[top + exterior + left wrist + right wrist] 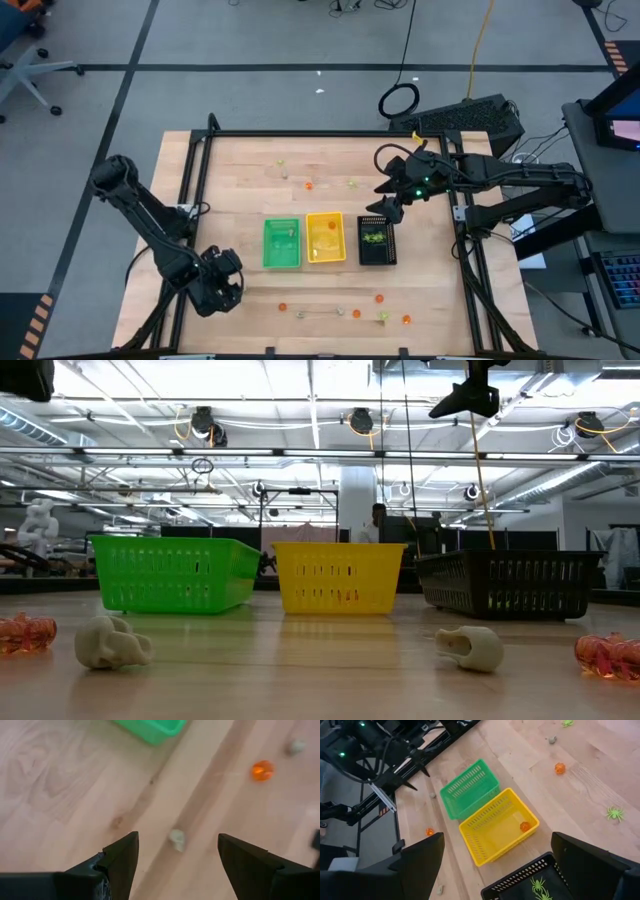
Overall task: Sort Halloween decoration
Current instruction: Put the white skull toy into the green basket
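Observation:
Small trinkets of the Halloween decoration lie loose on the wooden table. My left gripper [177, 854] hangs open near the table's front left [218, 285], fingers pointing down on either side of a whitish trinket [176, 840] that lies on the wood untouched. An orange trinket [262, 770] and a grey one [297, 747] lie farther off. My right gripper [497, 840] waits open above the black tray [377, 240], which holds two yellow-green spiders [538, 885]. An orange trinket [524, 826] lies in the yellow tray [326, 238]. The green tray [281, 243] stands to its left.
More trinkets lie along the front edge, among them an orange one [283, 307] and a yellow-green one [384, 316], and others near the far side [308, 185]. Two whitish skull shapes [112, 643] [470, 647] show in the low view. A black frame [300, 133] borders the table.

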You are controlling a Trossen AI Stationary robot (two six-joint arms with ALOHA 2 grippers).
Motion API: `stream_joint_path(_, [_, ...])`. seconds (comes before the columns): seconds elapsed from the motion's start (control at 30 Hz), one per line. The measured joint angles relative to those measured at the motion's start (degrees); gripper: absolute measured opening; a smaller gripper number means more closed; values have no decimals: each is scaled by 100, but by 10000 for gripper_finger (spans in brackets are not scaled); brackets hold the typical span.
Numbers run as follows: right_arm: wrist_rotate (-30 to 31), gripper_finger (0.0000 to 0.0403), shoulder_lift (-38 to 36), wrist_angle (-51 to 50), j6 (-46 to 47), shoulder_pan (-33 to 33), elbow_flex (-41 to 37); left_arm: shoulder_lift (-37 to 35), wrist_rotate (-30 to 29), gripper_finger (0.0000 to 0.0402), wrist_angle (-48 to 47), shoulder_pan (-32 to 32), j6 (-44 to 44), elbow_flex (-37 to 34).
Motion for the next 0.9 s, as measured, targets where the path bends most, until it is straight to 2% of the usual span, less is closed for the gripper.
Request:
stream_joint_path(0.17, [0,352,0,0,-4,0,0,203,-7,271,305,-4,161,-203])
stream_joint_path(0.47, [0,352,2,0,11,0,0,1052,157,271,1283,-62,560,-204])
stream_joint_path(0.6, [0,352,2,0,4,0,0,1331,530,271,1320,-59,555,-202])
stream_joint_path(0.9, [-2,352,2,0,-48,0,0,1414,492,271,1279,-79,555,-190])
